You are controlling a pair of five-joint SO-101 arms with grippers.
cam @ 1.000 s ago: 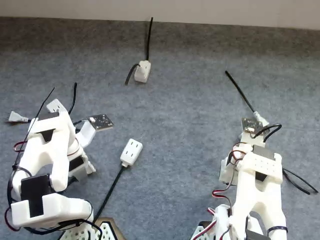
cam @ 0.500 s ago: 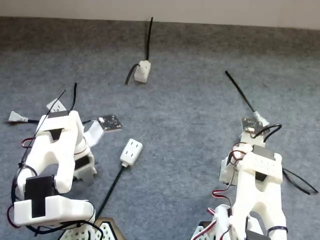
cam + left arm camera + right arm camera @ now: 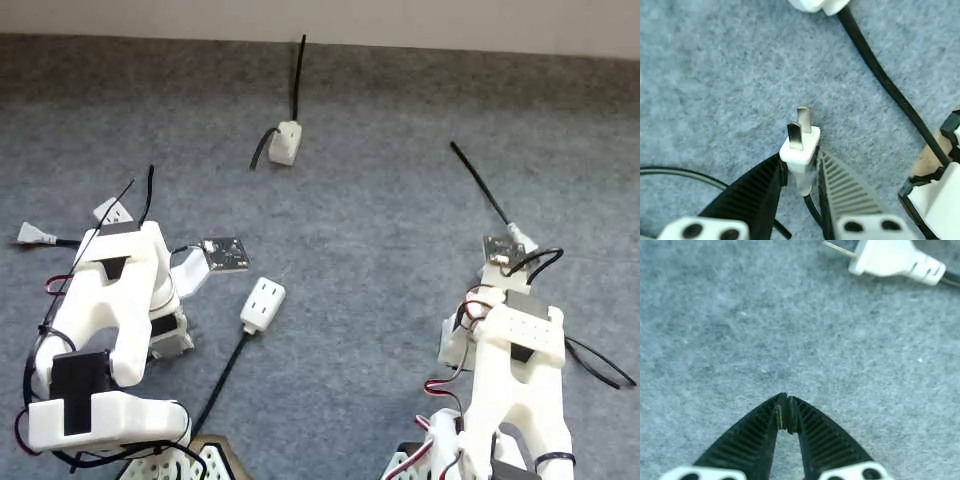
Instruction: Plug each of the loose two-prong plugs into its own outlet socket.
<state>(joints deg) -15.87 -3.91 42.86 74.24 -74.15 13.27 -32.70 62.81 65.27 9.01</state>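
My left gripper is shut on a white two-prong plug, its prongs pointing away from the wrist just above the grey carpet. Ahead of it lies a white outlet socket on a black cord, and the socket's edge is a short way beyond the prongs. The left arm stands just left of that socket. My right gripper is shut on nothing, low over the carpet. Another white plug lies beyond it, by the right arm's wrist.
At the back, a second white socket has black cords running from it. A loose white plug and a small white piece lie at the far left. Open carpet spreads between the two arms.
The left arm has swung to the right, bringing its wrist closer to the middle socket. The right arm has not moved.
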